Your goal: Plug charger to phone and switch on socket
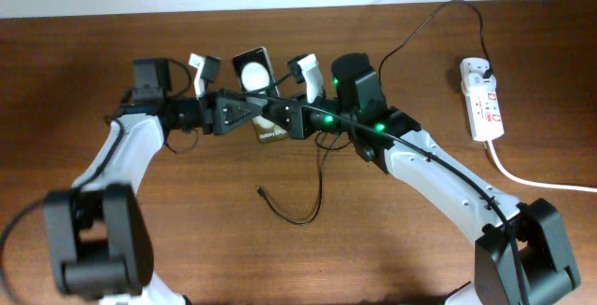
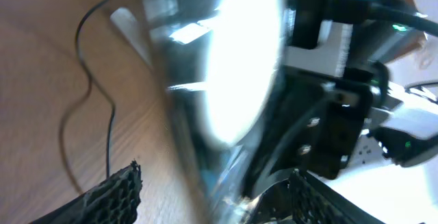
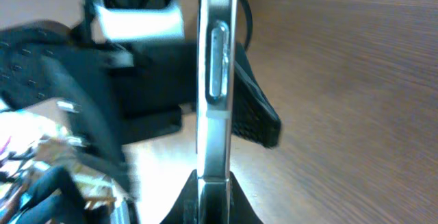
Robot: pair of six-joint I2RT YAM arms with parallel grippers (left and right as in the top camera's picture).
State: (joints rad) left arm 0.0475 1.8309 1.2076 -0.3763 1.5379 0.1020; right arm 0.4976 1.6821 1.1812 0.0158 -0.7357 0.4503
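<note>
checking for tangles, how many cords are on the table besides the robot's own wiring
2: a thin black cable from the power strip to a loose tip mid-table, and a thick white cord running off the right edge. Others could hide under the arms.

table (image 1: 187, 25): brown wood grain, smooth, low sheen. phone (image 1: 254, 70): glossy glass face with hard glare, edge frame (image 3: 217, 80) shiny silver metal. socket (image 1: 482, 100): smooth white plastic. charger (image 1: 298, 214): thin black matt cable. left gripper (image 2: 212, 183) pads (image 2: 113, 195): black, rough honeycomb texture. arm shells (image 1: 438, 179): white glossy plastic.
</note>
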